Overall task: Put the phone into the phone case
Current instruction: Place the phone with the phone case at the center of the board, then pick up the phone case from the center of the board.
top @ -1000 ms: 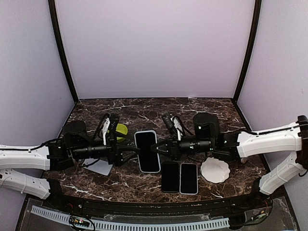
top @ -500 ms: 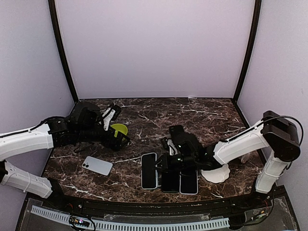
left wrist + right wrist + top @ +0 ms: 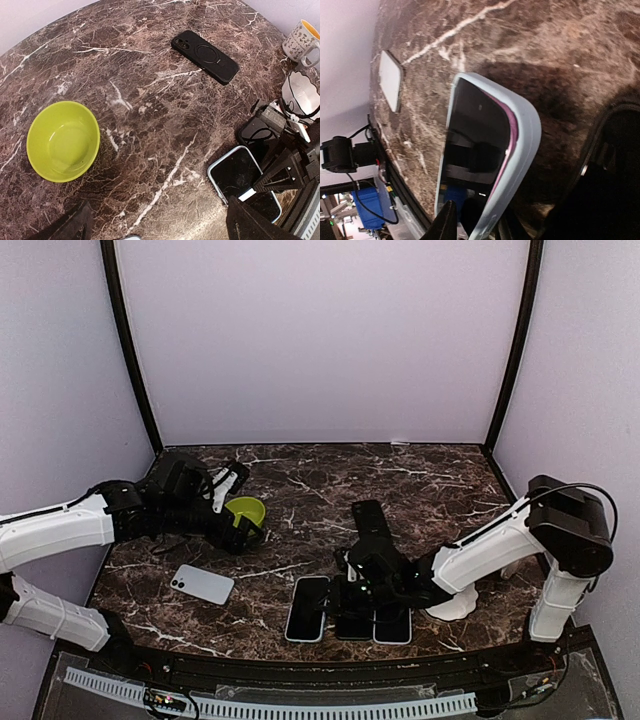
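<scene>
Black-screened phone [image 3: 308, 607] in a pale blue soft case [image 3: 522, 135] lies flat on the dark marbled desk [image 3: 300, 475] at the near edge, just left of two other dark phones [image 3: 392, 625]. The right gripper [image 3: 338, 592] sits low at its right side, fingers flanking the case's rim; I cannot tell whether they pinch it. The left gripper [image 3: 247, 531] hangs spread wide beside a lime green bowl [image 3: 245, 511], far left. A black phone case [image 3: 205, 56] lies at the far centre.

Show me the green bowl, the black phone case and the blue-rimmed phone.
green bowl [image 3: 62, 141], left wrist view, inside bottom
black phone case [image 3: 205, 56], left wrist view, its back
blue-rimmed phone [image 3: 235, 172], left wrist view, screen
</scene>
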You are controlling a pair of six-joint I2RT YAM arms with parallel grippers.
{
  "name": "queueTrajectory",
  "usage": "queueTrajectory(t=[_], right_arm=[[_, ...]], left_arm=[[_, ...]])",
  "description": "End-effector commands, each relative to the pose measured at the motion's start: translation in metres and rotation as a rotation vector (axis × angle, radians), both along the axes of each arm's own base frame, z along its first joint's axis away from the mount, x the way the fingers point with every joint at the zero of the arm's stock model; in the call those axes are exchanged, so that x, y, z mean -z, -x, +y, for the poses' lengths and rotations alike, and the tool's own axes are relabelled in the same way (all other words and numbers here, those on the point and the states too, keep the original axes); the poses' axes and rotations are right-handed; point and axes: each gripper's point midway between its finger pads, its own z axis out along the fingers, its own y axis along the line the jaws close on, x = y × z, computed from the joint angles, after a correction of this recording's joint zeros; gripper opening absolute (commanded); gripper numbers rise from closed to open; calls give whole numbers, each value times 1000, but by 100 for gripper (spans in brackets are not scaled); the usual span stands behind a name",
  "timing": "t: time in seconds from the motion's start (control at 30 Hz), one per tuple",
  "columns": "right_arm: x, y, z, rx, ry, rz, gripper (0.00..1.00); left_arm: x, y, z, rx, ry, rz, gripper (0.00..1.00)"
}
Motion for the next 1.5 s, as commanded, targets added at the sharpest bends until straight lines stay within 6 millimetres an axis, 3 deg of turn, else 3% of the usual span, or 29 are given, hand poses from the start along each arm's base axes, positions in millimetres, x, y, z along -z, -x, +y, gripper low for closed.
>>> queueTrajectory(t=[0.0,0.5,0.57,0.77,0.93,1.0,1.03,1.23,1.33,1.47], right_arm=[[5,-6,-5,53,116,-52,29],[5,-15,-11,62,353,-163,39],[-3,-18,-11,67,371,-190,40],[-51,-33,-18,85,402,-320,53],[-77,-52,-39,60,532,-428,80],[-81,-64,-52,54,563,-435,96],[-81,-74,-61,53,566,-423,98],[-78,-135,-111,92,671,-443,98],[-61,-168,-130,101,712,-419,99],[-39,-204,-137,47,744,-377,99]], left_arm=[[-8,2,6,5,20,-48,95],[-4,-3,9,-6,9,-40,95],[-3,-4,9,-10,6,-38,95],[7,-10,18,-61,-11,-9,96],[28,-22,51,-288,-20,101,98],[37,-21,64,-383,39,165,98],[41,-20,67,-402,53,183,98],[75,-4,114,-608,24,282,99],[81,-2,127,-671,31,305,99],[77,-4,131,-691,51,303,98]])
